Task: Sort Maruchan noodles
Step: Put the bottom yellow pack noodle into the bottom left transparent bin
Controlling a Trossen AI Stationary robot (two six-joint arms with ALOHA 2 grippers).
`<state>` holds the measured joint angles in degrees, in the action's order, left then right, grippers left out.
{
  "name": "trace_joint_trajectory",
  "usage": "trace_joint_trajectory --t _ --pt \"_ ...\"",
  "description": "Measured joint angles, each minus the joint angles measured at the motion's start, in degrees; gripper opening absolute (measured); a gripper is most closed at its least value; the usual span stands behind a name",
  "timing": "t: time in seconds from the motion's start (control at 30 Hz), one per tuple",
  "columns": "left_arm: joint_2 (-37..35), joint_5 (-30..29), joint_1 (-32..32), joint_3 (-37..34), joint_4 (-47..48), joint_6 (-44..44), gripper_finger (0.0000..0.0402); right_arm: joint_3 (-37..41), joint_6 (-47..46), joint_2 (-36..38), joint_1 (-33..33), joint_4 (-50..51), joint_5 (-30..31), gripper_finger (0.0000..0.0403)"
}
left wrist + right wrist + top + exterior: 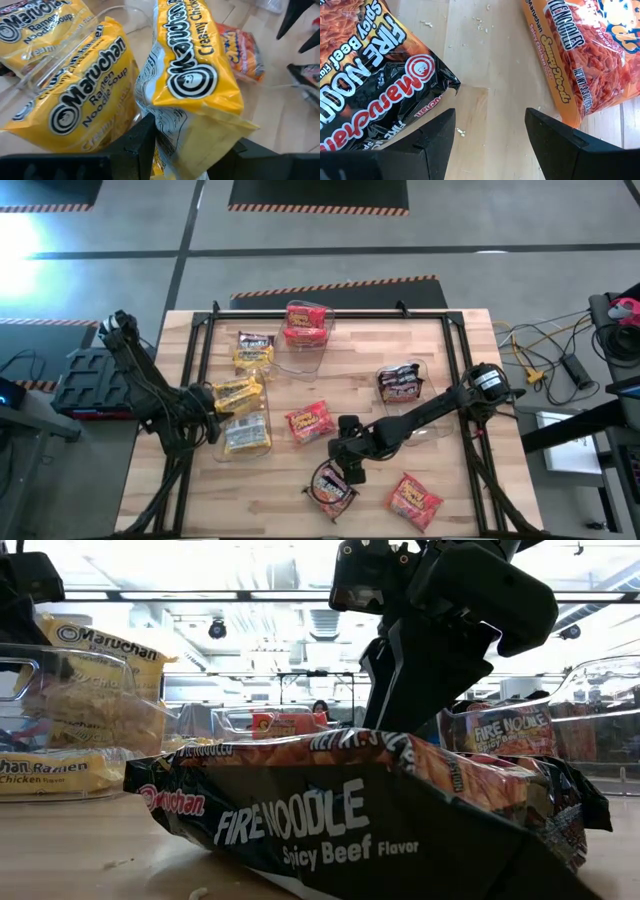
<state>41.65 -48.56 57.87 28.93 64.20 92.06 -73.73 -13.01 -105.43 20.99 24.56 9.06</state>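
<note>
Two grippers are at work on our table. Our left gripper (212, 412), at nine o'clock, is clamped on a yellow packet (192, 70) above the left bin (248, 435), which already holds yellow noodles (75, 95). Our right gripper (350, 467), near six o'clock, hovers with jaws spread over bare wood, the black Fire Noodle packet (365, 70) just beside one finger and an orange packet (585, 55) near the other. Another orange packet (310, 422) lies at the centre, and the black bin (402, 383) sits at three o'clock; the red bin (305, 328) stands at twelve.

We judge two risks. If our right gripper descends as it stands, it may close on nothing or pinch only the crinkly corner, and the packet could slide free in transit. Our yellow packet appears to be held by its lower edge, so it could droop and catch the bin wall.
</note>
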Motion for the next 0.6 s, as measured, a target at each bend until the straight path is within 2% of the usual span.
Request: trace_joint_trajectory --t 0.13,0.4,0.6 --pt "0.1 -1.9 -0.2 -1.2 -0.9 1.6 0.0137 0.0 0.0 0.0 0.0 0.0 0.0 0.0231" --pt "0.1 -2.0 -0.6 -1.5 -1.4 1.4 0.0195 0.0 0.0 0.0 0.0 0.0 0.0 0.0231" --pt "0.0 -2.7 -0.7 -0.9 3.0 4.6 0.0205 0.0 0.0 0.0 0.0 0.0 0.0 0.0231"
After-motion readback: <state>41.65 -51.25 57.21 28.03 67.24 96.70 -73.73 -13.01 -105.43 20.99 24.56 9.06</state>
